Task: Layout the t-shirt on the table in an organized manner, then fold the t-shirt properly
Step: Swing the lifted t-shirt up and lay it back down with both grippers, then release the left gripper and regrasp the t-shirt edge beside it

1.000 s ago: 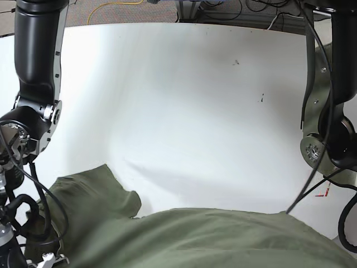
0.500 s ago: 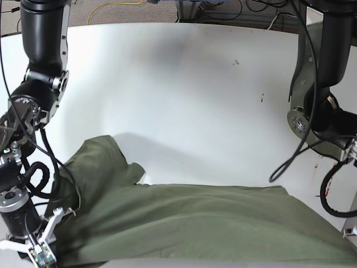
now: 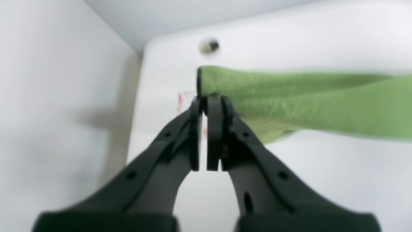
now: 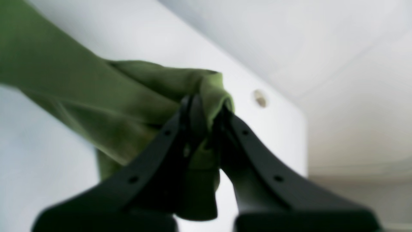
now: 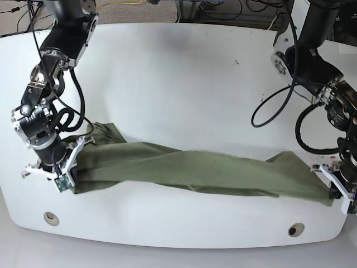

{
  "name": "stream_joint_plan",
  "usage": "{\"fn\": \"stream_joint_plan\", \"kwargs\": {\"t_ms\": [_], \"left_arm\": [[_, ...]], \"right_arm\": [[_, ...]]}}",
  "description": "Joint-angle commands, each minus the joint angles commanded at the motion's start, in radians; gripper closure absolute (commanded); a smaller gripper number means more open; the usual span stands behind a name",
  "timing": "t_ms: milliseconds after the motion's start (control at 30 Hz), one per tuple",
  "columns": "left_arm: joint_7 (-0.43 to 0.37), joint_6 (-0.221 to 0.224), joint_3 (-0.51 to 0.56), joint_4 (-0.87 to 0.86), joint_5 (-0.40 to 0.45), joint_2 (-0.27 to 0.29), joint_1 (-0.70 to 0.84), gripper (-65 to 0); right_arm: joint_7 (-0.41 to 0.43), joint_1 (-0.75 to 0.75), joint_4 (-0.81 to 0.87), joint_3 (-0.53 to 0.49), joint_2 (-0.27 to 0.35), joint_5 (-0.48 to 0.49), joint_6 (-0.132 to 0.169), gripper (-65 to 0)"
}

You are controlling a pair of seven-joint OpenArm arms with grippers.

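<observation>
Plain olive-green t-shirt (image 5: pixel 184 170), glossy white table (image 5: pixel 184 84), black fingers (image 3: pixel 214 106).

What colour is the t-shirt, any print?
Plain olive green t-shirt, no print visible; base view shows it best.

Text on t-shirt (image 5: pixel 184 170): none, plain olive cloth.
Text on table (image 5: pixel 167 84): none readable; only dark specks, upper right.
Red mark (image 3: pixel 180 100), frame centre-left: blurred, unreadable.

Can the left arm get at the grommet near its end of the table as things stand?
Probably not freely: the left gripper is shut on the t-shirt, stretched to the right gripper. The grommet itself lies uncovered.
</observation>
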Motion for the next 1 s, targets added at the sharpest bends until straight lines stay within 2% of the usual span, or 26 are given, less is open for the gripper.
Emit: {"fn": "stream_joint_plan", "kwargs": {"t_ms": [167, 333, 400, 633, 767, 833, 1000], "left_arm": [[0.0, 0.0, -0.058, 0.015, -0.064, -0.02, 0.141, 0.0], [0.0, 0.0, -0.106, 0.017, -0.095, -0.023, 0.269, 0.0], [0.0, 0.0, -0.133, 0.017, -0.103, -0.04, 0.321, 0.0], [-0.022, 0.0, -0.175, 0.017, -0.152, -0.058, 0.5, 0.0], [-0.027, 0.0, -0.207, 0.014, -0.153, -0.101, 0.583, 0.0], [-0.033, 0.0, -0.218, 0.012, -0.152, -0.106, 0.609, 0.0], [-0.09, 0.0, -0.236, 0.012, -0.153, -0.129, 0.701, 0.0]], "right_arm": [[0.0, -0.103, 0.002, 0.037, -0.054, 0.0, 0.0, -0.3], [0.0, -0.201, 0.002, 0.066, -0.091, 0.0, 0.0, -0.3], [0.0, -0.235, 0.002, 0.071, -0.107, 0.0, 0.0, -0.3], [0.0, -0.342, 0.009, 0.071, -0.141, 0.0, 0.0, -0.3], [0.0, -0.408, 0.009, 0.072, -0.146, 0.0, 0.0, -0.3], [0.0, -0.436, 0.009, 0.071, -0.152, 0.0, 0.0, -0.3], [0.002, -0.516, 0.009, 0.072, -0.19, 0.0, 0.0, -0.3]]}}
